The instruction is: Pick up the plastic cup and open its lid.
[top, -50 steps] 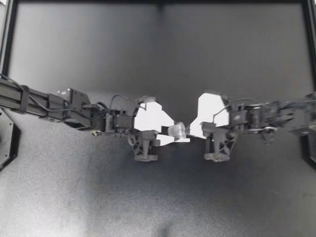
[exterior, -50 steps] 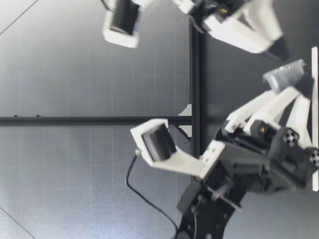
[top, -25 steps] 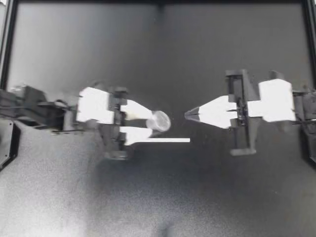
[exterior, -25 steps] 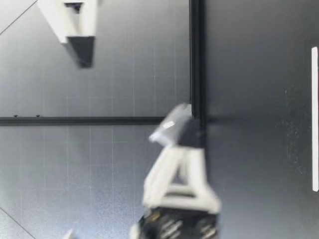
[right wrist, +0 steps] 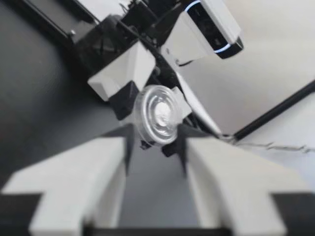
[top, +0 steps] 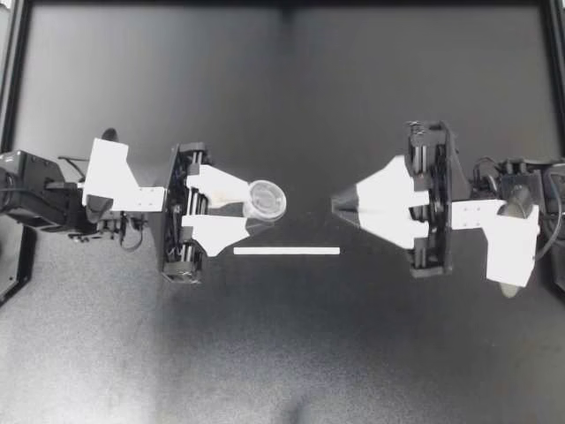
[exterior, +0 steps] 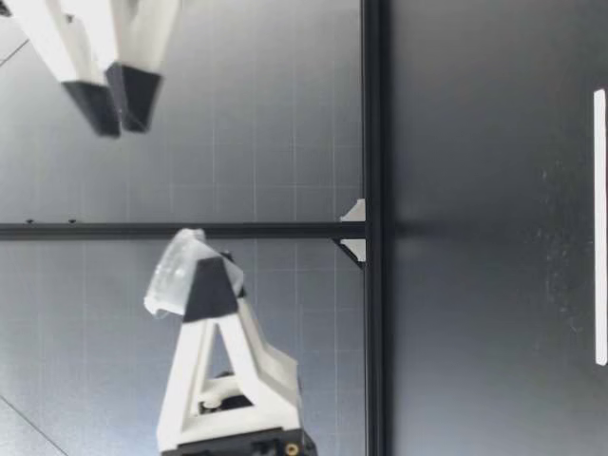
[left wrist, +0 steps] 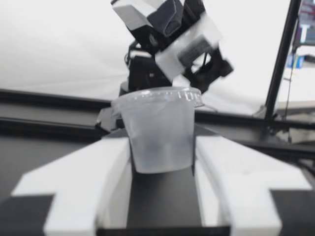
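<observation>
Plastic, clear and capped, the cup is being pinched from two sides between the fingers of the left gripper. It is being held in the air, well above the dark tabletop, as the low view shows. The lid is seated on the cup's rim, and in the left wrist view the cup's body is being gripped at its lower part by the white fingers.

The right gripper is being held level with the cup and apart from it, its tips pointed at the cup across an open gap. Its fingers are being spread, now about half open, with nothing touched between them. In the right wrist view the round face of the lid is being seen ahead, in line with the space between those fingers.

A white strip is lying flat on the tabletop, roughly below the gap between the two grippers.
</observation>
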Robot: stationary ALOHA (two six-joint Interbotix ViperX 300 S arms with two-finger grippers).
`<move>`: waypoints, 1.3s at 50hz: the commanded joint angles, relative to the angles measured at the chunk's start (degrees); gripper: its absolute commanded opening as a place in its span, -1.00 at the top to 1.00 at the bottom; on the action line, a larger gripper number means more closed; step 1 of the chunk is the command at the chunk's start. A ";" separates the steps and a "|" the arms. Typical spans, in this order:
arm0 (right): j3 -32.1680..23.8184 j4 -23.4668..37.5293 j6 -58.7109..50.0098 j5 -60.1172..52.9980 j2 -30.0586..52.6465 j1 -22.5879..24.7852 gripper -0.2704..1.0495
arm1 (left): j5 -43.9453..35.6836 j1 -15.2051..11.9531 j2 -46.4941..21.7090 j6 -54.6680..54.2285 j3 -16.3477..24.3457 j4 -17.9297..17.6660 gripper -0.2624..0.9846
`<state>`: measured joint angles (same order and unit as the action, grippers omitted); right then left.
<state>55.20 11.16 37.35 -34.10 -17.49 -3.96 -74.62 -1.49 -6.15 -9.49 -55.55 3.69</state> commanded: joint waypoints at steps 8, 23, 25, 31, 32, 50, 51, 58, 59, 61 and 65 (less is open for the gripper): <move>-3.16 -0.26 16.35 -3.78 4.92 -0.35 -0.19 | -1.76 0.09 1.49 -1.49 1.67 0.09 0.39; -3.43 -7.38 33.22 -11.87 9.49 -0.26 -0.20 | -1.76 0.09 1.32 -1.58 1.85 0.09 0.40; -3.52 -7.47 33.31 -12.22 9.67 -0.26 -0.20 | -1.76 0.09 1.23 -1.58 1.85 0.09 0.40; -3.87 -7.47 33.22 -12.48 10.02 -0.26 -0.20 | -1.76 0.09 1.14 -1.58 1.85 0.09 0.40; -3.96 -7.56 33.22 -12.57 10.28 -0.26 -0.20 | -1.76 0.09 1.14 -1.58 1.85 0.09 0.40; -6.42 -7.73 33.31 -12.83 11.60 -0.26 -0.20 | -1.49 0.09 0.79 -1.49 1.58 0.09 0.40; -6.50 -7.82 33.40 -12.92 11.43 -0.18 -0.20 | -1.49 0.18 0.70 -1.49 1.58 0.09 0.40; -5.63 -9.58 34.10 -15.12 8.35 -0.35 -0.20 | -1.49 0.09 -0.09 -1.49 1.41 0.09 0.40; -5.36 -9.84 34.37 -15.56 7.65 -0.44 -0.20 | -1.49 0.09 -0.18 -1.58 1.41 0.09 0.40; -4.39 -10.81 34.72 -16.70 5.62 -0.79 -0.20 | -1.49 0.09 -0.62 -1.49 1.41 0.09 0.40; -2.46 -13.01 34.80 -18.54 2.64 -1.23 -0.20 | -1.49 0.18 -0.70 -1.58 1.41 0.09 0.40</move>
<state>52.03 0.00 72.25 -50.45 -10.72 -4.39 -75.76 -1.32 -7.56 -10.90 -54.67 3.69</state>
